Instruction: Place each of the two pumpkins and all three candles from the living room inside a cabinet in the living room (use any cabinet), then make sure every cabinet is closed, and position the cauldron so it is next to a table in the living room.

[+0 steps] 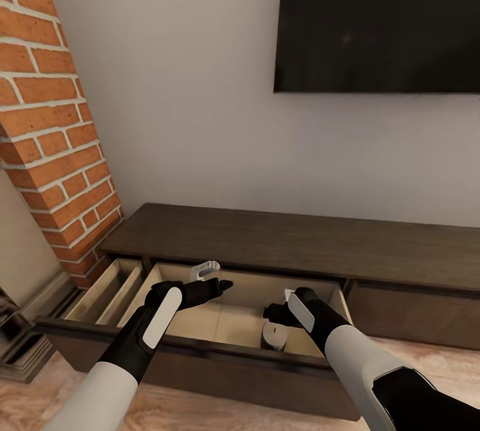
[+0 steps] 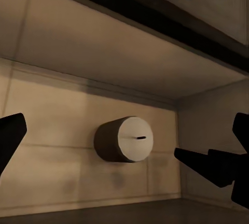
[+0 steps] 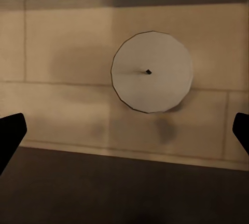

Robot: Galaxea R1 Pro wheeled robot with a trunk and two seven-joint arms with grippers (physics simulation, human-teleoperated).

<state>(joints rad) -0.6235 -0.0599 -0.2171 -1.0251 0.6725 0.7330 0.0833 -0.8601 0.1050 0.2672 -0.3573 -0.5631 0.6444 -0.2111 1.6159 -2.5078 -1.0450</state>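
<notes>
candle seemingly upright in open drawer

Both your arms reach forward and down, side by side. Your left arm is white near you and black past the elbow, with a white stripe on its wrist. Your left gripper points ahead and a bit to the right, and its two black fingers are spread wide apart with nothing between them. Your right arm bends in from the right side, with a white patch on the wrist. Your right gripper points down. Its fingertips are far apart too, holding nothing.
</notes>
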